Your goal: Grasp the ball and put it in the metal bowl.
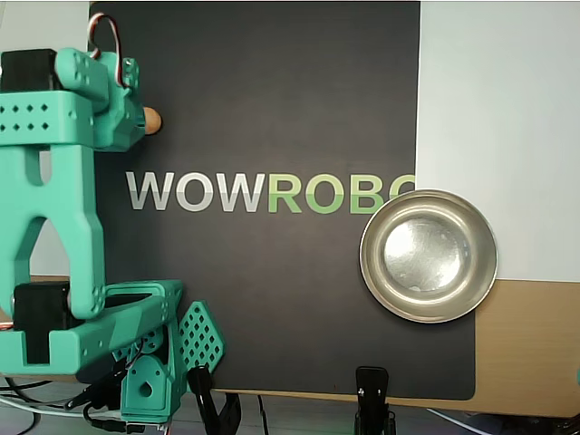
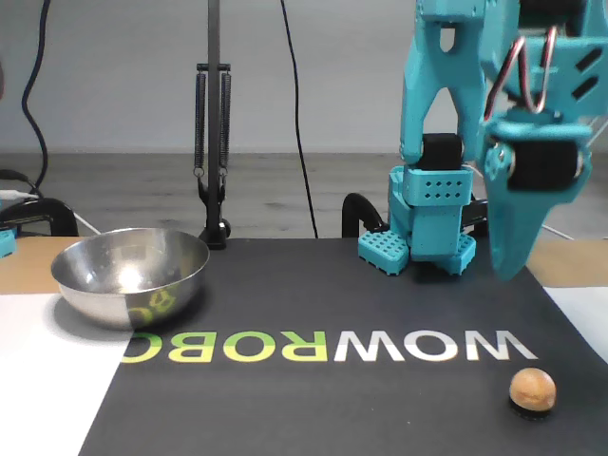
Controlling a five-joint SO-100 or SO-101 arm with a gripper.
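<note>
The ball [image 2: 532, 389], a small tan sphere, rests on the black mat at the front right of the fixed view. In the overhead view only its edge [image 1: 153, 120] peeks out beside the teal wrist. My gripper [image 2: 509, 274] hangs point-down above and slightly left of the ball, well clear of it, its fingers forming a single wedge with no gap and nothing held. The arm hides the fingers in the overhead view. The metal bowl [image 2: 130, 275] sits empty at the mat's far left in the fixed view, and at the right [image 1: 429, 256] in the overhead view.
The arm's teal base [image 2: 418, 242] stands at the mat's back edge. A black lamp stand with springs [image 2: 213, 142] rises behind the bowl. Clamps [image 1: 372, 390] grip the table edge near the base. The mat [image 1: 272, 109] bears large lettering across its middle.
</note>
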